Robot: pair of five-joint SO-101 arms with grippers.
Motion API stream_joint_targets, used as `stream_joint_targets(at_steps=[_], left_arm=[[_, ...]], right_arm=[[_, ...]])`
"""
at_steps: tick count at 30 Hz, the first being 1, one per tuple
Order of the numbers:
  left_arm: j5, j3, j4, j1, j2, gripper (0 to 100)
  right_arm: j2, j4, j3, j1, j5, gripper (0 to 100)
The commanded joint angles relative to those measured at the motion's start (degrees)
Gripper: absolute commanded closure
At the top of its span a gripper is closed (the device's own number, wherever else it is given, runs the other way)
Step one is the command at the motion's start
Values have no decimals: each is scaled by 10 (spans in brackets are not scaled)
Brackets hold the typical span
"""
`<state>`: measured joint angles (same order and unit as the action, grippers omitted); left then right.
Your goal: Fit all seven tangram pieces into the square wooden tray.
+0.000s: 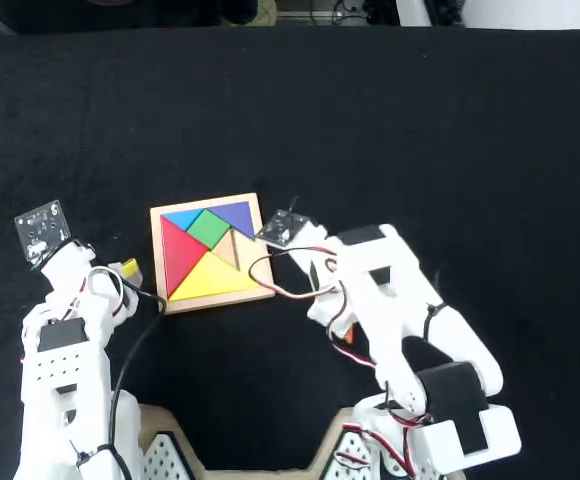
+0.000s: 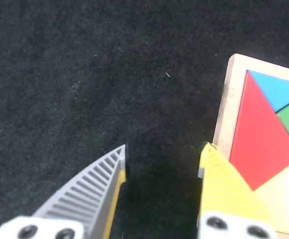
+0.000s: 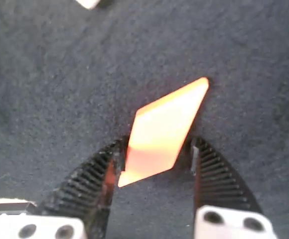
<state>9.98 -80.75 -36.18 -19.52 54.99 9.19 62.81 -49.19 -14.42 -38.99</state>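
The square wooden tray (image 1: 211, 299) (image 2: 225, 109) lies on the black cloth and holds blue, green, purple, red (image 2: 259, 139) and yellow pieces. A narrow patch of bare wood (image 1: 229, 248) shows near its right side. An orange parallelogram (image 3: 162, 132) lies on the cloth between the fingers of my right gripper (image 3: 154, 154). The gripper is open, and each finger stands close beside the piece. My left gripper (image 2: 163, 149) (image 1: 125, 270) is open over bare cloth just left of the tray, with nothing between its fingers.
The right arm's body (image 1: 390, 300) stands over the cloth right of the tray. Both arm bases (image 1: 260, 450) sit at the near edge. A white object (image 3: 87, 2) shows at the edge of the right wrist view. Black cloth stretches behind the tray.
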Motion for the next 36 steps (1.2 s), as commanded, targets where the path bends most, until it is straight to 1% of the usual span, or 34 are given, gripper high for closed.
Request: stream_joint_targets(at_steps=[1,5,8,13,16,18,21,29,36], left_arm=[[-6,9,3,7,10,755],[-7,10,3,7,10,755],[-7,10,3,7,10,755],[-7,10,3,7,10,755],[-7,10,3,7,10,755],[-7,10,3,7,10,755],[-7,9,3,7,10,755],[-7,9,3,7,10,755],[-7,9,3,7,10,755]], right_arm=[[0,-13,38,8,5,780],[1,-4,45,18,5,780],[37,44,55,14,5,780],[150,90,18,-39,7,780],[189,87,-10,-60,50,780],[184,88,-14,-61,67,780],[152,86,-11,-59,69,780],[39,11,-7,-60,71,780],[20,9,14,-41,69,780]])
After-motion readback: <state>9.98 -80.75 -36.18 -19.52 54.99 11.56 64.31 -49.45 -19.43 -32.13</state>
